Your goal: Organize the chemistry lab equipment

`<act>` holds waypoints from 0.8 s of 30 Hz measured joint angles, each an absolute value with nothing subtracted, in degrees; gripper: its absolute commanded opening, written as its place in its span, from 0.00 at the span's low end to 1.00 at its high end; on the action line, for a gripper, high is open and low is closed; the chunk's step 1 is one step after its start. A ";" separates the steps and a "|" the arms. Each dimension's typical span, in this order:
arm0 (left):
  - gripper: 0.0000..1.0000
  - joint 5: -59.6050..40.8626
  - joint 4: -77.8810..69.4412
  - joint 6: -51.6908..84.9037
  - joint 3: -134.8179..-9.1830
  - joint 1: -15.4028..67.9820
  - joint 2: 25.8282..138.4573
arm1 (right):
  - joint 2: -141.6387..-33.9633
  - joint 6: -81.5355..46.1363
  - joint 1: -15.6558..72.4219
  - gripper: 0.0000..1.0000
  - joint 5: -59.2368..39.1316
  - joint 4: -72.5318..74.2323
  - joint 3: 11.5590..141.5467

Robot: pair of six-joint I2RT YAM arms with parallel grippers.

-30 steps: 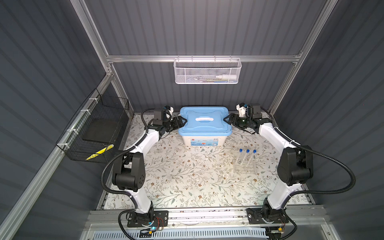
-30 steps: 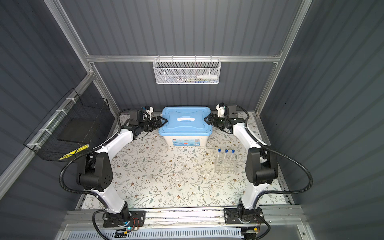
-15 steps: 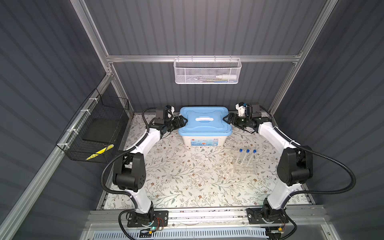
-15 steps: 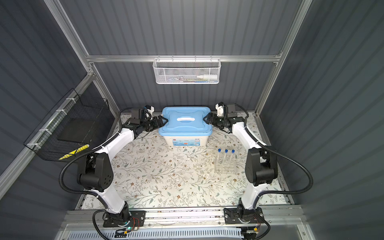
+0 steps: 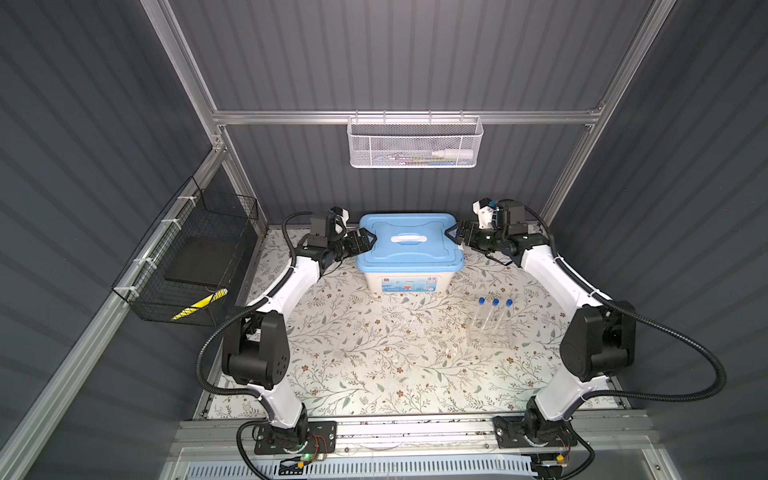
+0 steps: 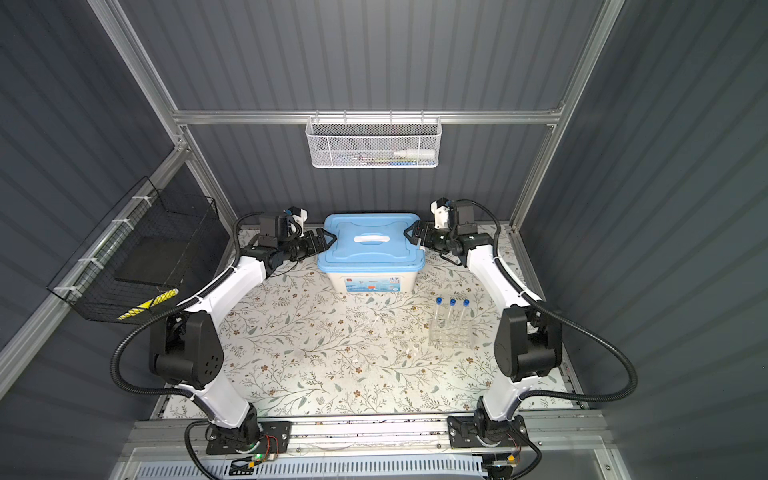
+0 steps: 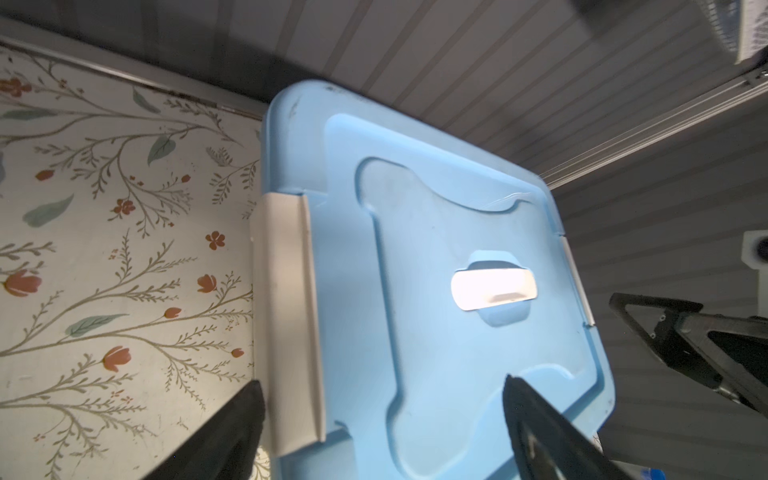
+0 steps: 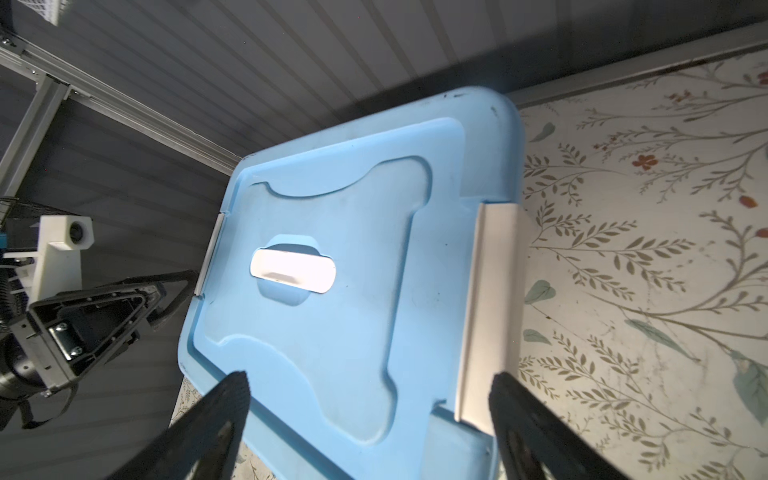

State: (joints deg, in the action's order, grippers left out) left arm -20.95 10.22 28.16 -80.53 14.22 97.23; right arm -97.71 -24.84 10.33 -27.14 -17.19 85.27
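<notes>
Three slim clear test tubes with blue caps [image 5: 494,309] [image 6: 452,309] stand in a clear plastic rack [image 5: 488,338] [image 6: 451,334] on the right of the floral mat, apart from both arms. At the back stands the white tub with its blue lid [image 5: 409,245] [image 6: 372,245] [image 7: 415,249] [image 8: 332,291] on. My left gripper [image 5: 369,240] [image 6: 330,240] [image 7: 381,384] is open at the lid's left end, its fingers either side of a white latch [image 7: 286,311]. My right gripper [image 5: 454,235] [image 6: 411,235] [image 8: 370,376] is open at the right end by the other latch [image 8: 490,311]. Neither holds anything.
A white mesh basket [image 5: 415,143] with a white bottle hangs on the back rail above the tub. A black wire basket [image 5: 187,266] hangs on the left wall. The tub sits close to the back wall. Faint clear items on the mat left of the rack are too dim to identify.
Both grippers' jaws stand a little wider than a second ago. Both arms stay at the tub's ends, hardly shifted.
</notes>
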 measured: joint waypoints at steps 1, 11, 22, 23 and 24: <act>0.98 -20.93 10.11 28.10 -80.53 14.20 96.36 | -97.12 -24.75 10.13 0.97 -27.05 -17.17 85.14; 1.00 -14.81 9.50 26.55 -77.12 12.32 91.39 | -89.08 -19.09 6.33 0.99 -18.68 -16.80 78.11; 1.00 6.44 11.25 19.33 -67.29 10.70 83.77 | -74.78 -12.16 -3.22 0.99 -4.05 -4.75 56.03; 1.00 7.94 10.68 18.52 -65.98 10.52 83.44 | -74.41 -11.64 -3.86 0.99 -2.76 -3.44 54.19; 1.00 9.41 9.98 17.69 -64.49 10.37 83.31 | -74.22 -11.05 -4.25 0.99 -1.45 -2.04 52.34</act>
